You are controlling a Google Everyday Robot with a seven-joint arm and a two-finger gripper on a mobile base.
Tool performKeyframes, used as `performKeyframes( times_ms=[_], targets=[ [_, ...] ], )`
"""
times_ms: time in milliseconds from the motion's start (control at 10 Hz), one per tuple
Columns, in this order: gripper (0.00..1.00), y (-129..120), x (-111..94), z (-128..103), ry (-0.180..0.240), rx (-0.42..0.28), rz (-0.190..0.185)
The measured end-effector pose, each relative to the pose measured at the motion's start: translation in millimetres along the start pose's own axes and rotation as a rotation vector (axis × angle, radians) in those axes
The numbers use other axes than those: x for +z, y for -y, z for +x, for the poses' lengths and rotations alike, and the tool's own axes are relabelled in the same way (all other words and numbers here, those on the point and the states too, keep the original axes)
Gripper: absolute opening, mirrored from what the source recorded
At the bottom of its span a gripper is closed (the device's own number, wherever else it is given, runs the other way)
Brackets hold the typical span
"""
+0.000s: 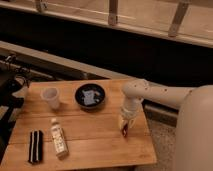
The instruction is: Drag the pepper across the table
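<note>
Pepper [125, 130] is near the right edge of the table [100, 145], a small dark red sliver at the gripper's closed fingertips. The gripper points straight down at it from the white arm [150, 92], which comes in from the right, bends at a rounded joint above the table's right side and drops to the wood. The fingertips are right at the pepper, touching it or all but touching; the claw is shut, but from where I stand I cannot tell whether it is clamped on the pepper or merely pressing on it.

To the left of the arm, toward the back of the tabletop, sits a dark bowl [90, 95] with something pale inside. Farther left, well apart from the pepper, stands a white cup [50, 97], upright with its mouth open to the ceiling. In front of the cup, near the left front part of the planks, a small bottle [58, 139] lies on its side with its cap pointing to the back. Just beside it, closer to the left edge, lies a flat black-and-white striped item [35, 146].

The robot's bulky pale body [195, 135] fills the right side, just off the table's right edge. Behind the table runs a dark wall with a lighter ledge and metal posts above it.
</note>
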Motion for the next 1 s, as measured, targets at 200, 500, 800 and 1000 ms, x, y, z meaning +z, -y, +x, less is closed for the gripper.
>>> performKeyframes(
  times_ms=[200, 500, 800, 1000],
  targets=[
    [0.01, 2.3, -0.5, 1.9, 0.002, 0.002, 0.001],
    [0.01, 3.3, -0.6, 3.6, 0.001, -0.003, 0.004],
    [0.01, 6.3, -0.3, 6.1, 0.002, 0.001, 0.004],
    [0.01, 6.7, -0.9, 6.9, 0.002, -0.002, 0.007]
  ],
)
